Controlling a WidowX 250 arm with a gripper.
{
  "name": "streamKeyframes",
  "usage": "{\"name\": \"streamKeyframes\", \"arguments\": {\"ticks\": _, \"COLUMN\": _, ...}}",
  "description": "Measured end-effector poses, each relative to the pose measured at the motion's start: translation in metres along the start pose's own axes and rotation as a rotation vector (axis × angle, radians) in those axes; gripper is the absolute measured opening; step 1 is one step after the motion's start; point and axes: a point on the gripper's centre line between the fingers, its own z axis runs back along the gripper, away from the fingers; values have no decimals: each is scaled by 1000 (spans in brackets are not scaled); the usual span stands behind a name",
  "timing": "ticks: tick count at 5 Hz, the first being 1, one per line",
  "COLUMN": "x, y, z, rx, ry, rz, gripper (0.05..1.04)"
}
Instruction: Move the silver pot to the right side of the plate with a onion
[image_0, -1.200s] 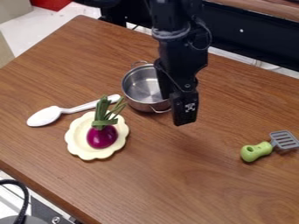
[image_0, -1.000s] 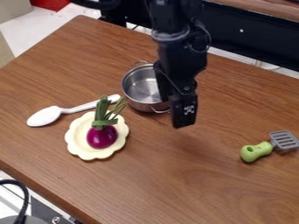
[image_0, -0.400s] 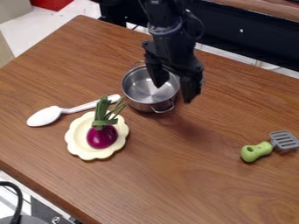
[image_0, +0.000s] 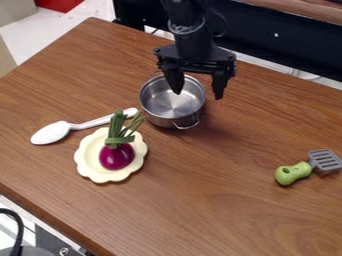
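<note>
Black gripper (image_0: 198, 95) at the silver pot's (image_0: 167, 107) three o'clock side, fingers spread, onion (image_0: 117, 156) on plate (image_0: 89, 159), pot at plate's one o'clock, spoon (image_0: 51, 133) at eleven.

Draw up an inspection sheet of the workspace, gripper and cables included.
Surface: brown wood-grain table
Job's things: silver pot upright, nothing seen inside; plate holding onion
Clutter: white spoon beside plate; green-handled spatula at view's right
Gripper: gripper open at pot, one finger over its opening, other past its right rim
Cables: black cable beyond table's lower-left edge
Surroundings: dark panel behind table; red object at top left
</note>
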Motion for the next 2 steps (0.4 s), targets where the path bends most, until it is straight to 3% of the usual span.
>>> {"name": "streamKeyframes", "arguments": {"ticks": 1, "x": 3, "y": -2, "z": -16, "rx": 31, "ry": 27, "rz": 89, "gripper": 999}}
{"name": "streamKeyframes", "arguments": {"ticks": 2, "x": 3, "y": -9, "z": -20, "rx": 44, "ry": 24, "rz": 97, "gripper": 998}}
